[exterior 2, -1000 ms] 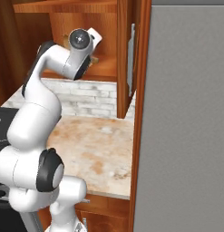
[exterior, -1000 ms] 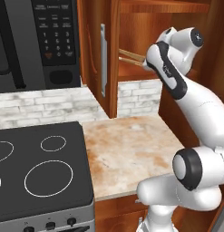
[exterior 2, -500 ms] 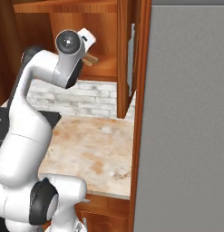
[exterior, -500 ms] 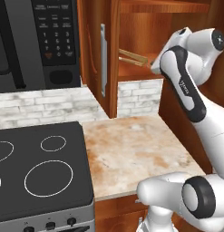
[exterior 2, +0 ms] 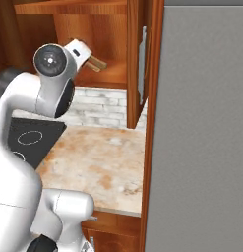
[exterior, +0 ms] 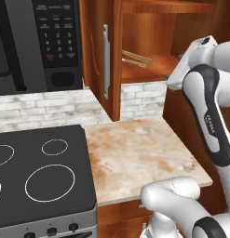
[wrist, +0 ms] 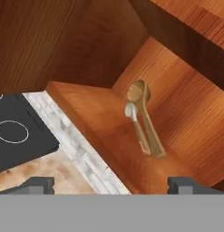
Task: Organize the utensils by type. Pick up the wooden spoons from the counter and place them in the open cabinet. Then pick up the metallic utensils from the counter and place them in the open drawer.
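- Looking along my hand, I see my fingers (wrist: 110,183) spread wide apart with nothing between them, only their two dark tips rising at the bottom of the hand view.
- Beyond the tips lies the floor of the open cabinet (wrist: 109,131), reddish-brown wood, and on it two wooden spoons (wrist: 143,115) side by side, with a gap between their handles.
- One spoon has a tan-brown bowl; the other's bowl looks pale, almost grey, and sits just beside it.
- My hand view also takes in a strip of white brick wall (wrist: 77,145), a corner of the black stovetop (wrist: 18,131) and a patch of marbled tabletop (wrist: 41,174).
- From the left base view, the spoon handles poke out past the cabinet's door edge, the bowls hidden; my white hand hangs at the cabinet opening, well above the tabletop.
- That view alone shows the microwave (exterior: 37,46); it also shows the door's silver bar handle (exterior: 105,62).
- From the right base view, the grey refrigerator (exterior 2: 201,128) fills the right side, and my wrist and hand cover the left part of the cabinet's shelf.
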Motion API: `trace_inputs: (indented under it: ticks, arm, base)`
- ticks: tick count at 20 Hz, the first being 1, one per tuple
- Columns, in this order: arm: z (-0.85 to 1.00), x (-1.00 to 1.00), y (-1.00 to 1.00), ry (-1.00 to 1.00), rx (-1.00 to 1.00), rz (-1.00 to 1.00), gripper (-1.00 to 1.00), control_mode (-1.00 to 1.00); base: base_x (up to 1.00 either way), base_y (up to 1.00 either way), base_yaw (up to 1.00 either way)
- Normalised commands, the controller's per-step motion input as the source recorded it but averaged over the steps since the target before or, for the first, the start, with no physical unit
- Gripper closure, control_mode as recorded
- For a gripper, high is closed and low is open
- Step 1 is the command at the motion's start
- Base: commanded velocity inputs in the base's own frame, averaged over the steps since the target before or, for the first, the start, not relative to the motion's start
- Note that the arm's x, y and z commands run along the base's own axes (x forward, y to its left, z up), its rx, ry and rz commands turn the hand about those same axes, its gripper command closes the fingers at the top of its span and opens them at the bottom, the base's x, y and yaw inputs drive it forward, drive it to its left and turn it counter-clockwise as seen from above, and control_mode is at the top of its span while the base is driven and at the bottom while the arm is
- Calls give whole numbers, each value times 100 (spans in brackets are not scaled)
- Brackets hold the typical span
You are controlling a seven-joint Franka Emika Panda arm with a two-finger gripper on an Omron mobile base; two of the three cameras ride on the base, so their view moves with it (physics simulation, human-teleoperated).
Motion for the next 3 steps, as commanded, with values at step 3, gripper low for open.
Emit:
trace_inputs:
  ticks: [3]
  arm:
    - [0, -100, 6, 1, 0, 0, -100, -100]
  base:
    - [0, 0, 0]
